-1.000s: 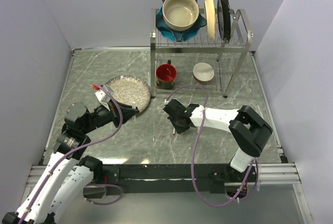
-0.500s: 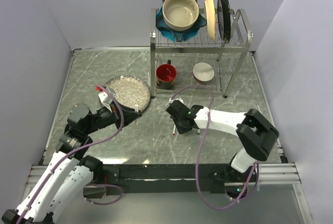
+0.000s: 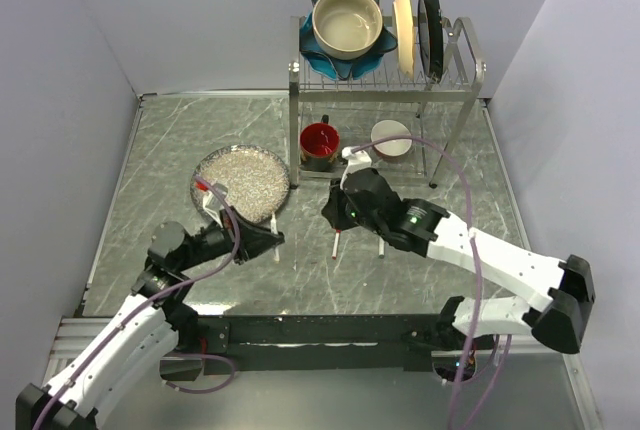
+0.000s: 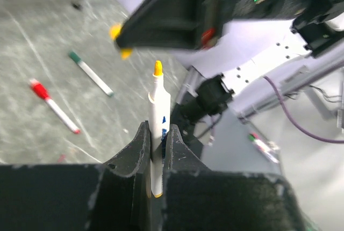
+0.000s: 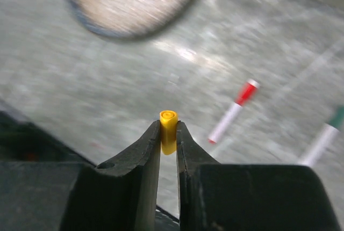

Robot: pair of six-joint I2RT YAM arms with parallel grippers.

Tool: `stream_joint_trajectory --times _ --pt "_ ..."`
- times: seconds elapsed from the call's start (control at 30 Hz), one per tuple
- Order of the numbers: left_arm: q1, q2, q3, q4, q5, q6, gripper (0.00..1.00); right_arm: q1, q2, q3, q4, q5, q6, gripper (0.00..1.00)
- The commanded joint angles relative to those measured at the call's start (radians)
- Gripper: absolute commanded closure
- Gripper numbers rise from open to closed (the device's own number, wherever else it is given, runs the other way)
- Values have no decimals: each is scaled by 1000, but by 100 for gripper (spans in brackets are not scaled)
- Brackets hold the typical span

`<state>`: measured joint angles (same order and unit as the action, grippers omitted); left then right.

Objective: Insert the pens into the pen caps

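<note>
A white-barrelled pen (image 4: 159,114) with a bare yellow tip stands upright in my left gripper (image 4: 157,130), which is shut on its barrel. In the top view this pen (image 3: 274,223) sits just below the plate. My right gripper (image 5: 168,127) is shut on a small yellow pen cap (image 5: 168,123). The left wrist view has that cap (image 4: 115,31) a little up and left of the pen's tip, apart from it. A red pen (image 3: 337,243) and a green pen (image 4: 90,73) lie on the table, each with its cap on.
A glittery round plate (image 3: 243,178) lies left of centre. At the back, a dish rack (image 3: 385,85) carries a bowl (image 3: 347,22) and upright plates, with a red mug (image 3: 319,140) and a small bowl (image 3: 390,137) beneath it.
The right arm has stretched out and its gripper has risen and shifted back with the yellow cap. The left gripper has come nearer and right with the yellow pen.
</note>
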<state>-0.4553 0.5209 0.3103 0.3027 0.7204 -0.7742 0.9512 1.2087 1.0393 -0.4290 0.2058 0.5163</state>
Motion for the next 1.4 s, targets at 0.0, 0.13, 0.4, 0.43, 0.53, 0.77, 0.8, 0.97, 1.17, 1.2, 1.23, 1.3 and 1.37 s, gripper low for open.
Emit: stream_joint_trajectory --times 0.0,0.13,0.4,0.43,0.53,0.77,0.8,0.97,1.17,1.2,1.23,1.3,1.37 --pt "-71 42 -82 309 -7 -154 99 61 -78 -18 228 4 88 100" --pt "-146 102 -91 332 -64 -134 99 92 -126 -57 344 14 136 100" --pt "-213 162 -73 375 -114 -115 99 142 -155 -96 477 26 163 100" --pt "-215 163 -71 380 -116 -116 99 147 -155 -93 480 24 162 100" --pt "-221 171 -71 381 -125 -112 99 161 -150 -88 473 23 160 100" --pt "-227 168 -60 355 -134 -93 99 187 -152 -101 461 56 157 100" --pt "-227 168 -59 354 -134 -91 99 189 -147 -99 458 58 157 100" --pt "-230 168 -59 355 -133 -89 99 198 -140 -96 460 70 149 100" --pt "-230 157 -59 346 -134 -83 99 204 -117 -76 440 92 134 100" --pt "-230 157 -57 343 -136 -82 99 205 -117 -76 438 95 133 100" --pt "-230 156 -56 336 -134 -77 99 205 -113 -76 438 99 134 100" --pt "-232 154 -53 329 -133 -76 99 205 -106 -74 437 104 133 100" --pt "-232 156 -54 325 -131 -70 99 210 -100 -70 435 104 131 100"
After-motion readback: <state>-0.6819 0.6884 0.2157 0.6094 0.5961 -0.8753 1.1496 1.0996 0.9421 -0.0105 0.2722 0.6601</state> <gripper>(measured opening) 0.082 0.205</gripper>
